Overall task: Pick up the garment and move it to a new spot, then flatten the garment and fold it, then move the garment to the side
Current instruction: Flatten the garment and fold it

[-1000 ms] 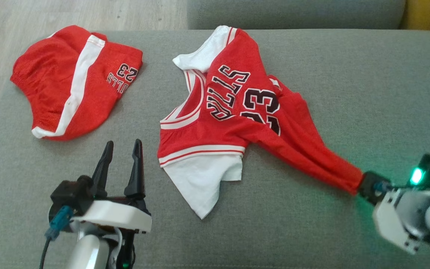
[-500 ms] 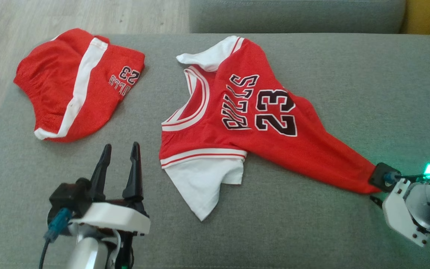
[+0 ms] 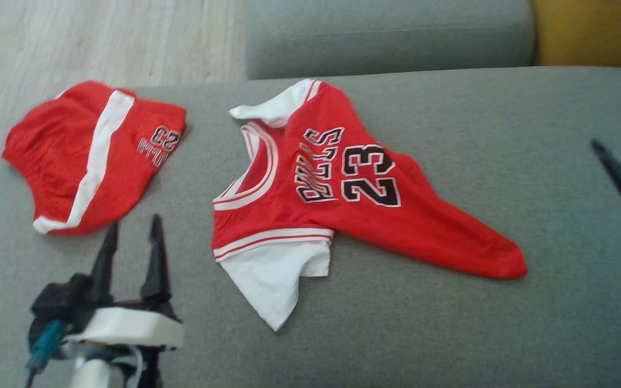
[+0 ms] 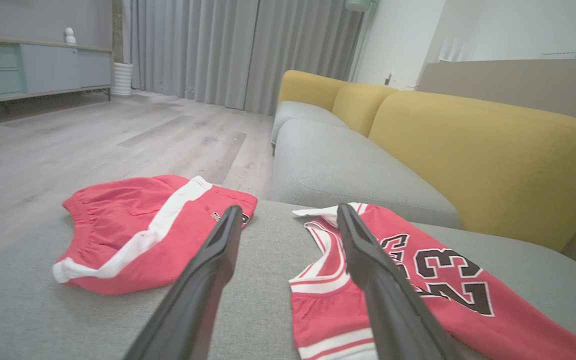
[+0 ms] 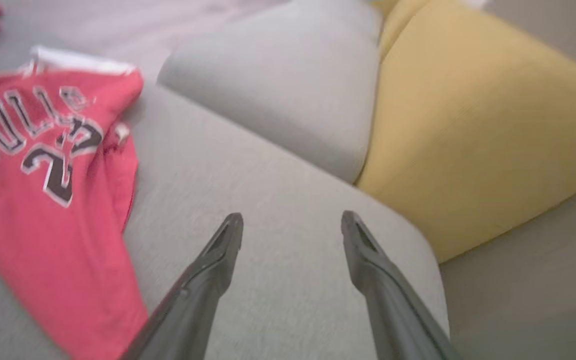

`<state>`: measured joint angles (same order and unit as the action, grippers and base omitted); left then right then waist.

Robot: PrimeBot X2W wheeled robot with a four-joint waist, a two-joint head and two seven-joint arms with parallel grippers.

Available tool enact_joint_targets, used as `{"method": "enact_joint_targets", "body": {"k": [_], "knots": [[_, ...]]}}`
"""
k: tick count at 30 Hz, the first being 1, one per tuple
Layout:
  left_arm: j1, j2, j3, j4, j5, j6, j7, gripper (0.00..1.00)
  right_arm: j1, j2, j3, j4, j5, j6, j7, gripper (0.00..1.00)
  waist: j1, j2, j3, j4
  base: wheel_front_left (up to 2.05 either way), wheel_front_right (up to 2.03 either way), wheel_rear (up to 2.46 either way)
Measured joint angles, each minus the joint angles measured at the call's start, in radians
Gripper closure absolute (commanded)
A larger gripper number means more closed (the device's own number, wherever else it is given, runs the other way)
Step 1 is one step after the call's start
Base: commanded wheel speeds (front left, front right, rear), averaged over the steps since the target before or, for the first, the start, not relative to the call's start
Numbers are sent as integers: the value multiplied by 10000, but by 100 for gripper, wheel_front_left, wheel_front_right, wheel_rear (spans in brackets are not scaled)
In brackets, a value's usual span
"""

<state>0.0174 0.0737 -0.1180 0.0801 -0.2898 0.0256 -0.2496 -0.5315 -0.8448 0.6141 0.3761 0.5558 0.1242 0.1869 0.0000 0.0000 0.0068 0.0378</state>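
Note:
The garment is a red jersey [image 3: 364, 215] with white sleeves and "BULLS 23" lettering. It lies on the grey sofa seat [image 3: 504, 161], with its hem drawn out to a point at the lower right. Nothing holds it. My right gripper [image 3: 616, 131] hovers open at the right edge, well clear of the hem tip. In the right wrist view, the right gripper [image 5: 290, 216] is over bare cushion with the jersey [image 5: 43, 175] to its left. My left gripper [image 3: 133, 223] stands open at the lower left, between the jersey [image 4: 418, 280] and a second red piece; its fingers [image 4: 288, 207] are empty.
Red shorts [image 3: 89, 156] with a white stripe lie at the seat's far left corner, also seen as shorts [image 4: 143, 235] in the left wrist view. A second grey cushion [image 3: 386, 37] and a yellow backrest [image 5: 468, 125] border the seat. Wooden floor [image 3: 73, 37] lies beyond the left edge.
My right gripper opened and let go of the jersey's hem, then drew away to the right. The jersey now lies stretched and flatter. The head camera has shifted.

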Motion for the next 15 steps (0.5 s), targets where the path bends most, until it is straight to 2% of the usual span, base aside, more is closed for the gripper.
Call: {"method": "enact_joint_targets", "body": {"k": [2, 5, 7, 11, 15], "knots": [[135, 184, 121, -130, 100, 25, 0, 0, 669, 700, -1555, -238, -445, 0, -614, 0, 0, 0, -109, -145, 0, 0, 0], [186, 320, 334, -280, 178, 75, 0, 0, 1844, 2337, -3923, -832, -1026, 0, -1337, 0, 0, 0, -237, -336, 0, 0, 0], [186, 407, 351, -426, 255, 94, 0, 0, 2738, 3565, -5056, -1409, -1300, -2, -1716, 0, 0, 0, -309, -421, 0, 0, 0], [186, 454, 355, -560, 408, 84, 0, 0, 4448, 5683, -6155, -2337, -1666, -2, -2159, 0, 0, 0, -343, -491, 0, 0, 0], [196, 401, 454, -608, 523, 90, 0, 0, 5365, 6830, -6305, -2619, -2006, -2, -2537, 0, 0, 0, -323, -470, 0, 0, 0]]}}
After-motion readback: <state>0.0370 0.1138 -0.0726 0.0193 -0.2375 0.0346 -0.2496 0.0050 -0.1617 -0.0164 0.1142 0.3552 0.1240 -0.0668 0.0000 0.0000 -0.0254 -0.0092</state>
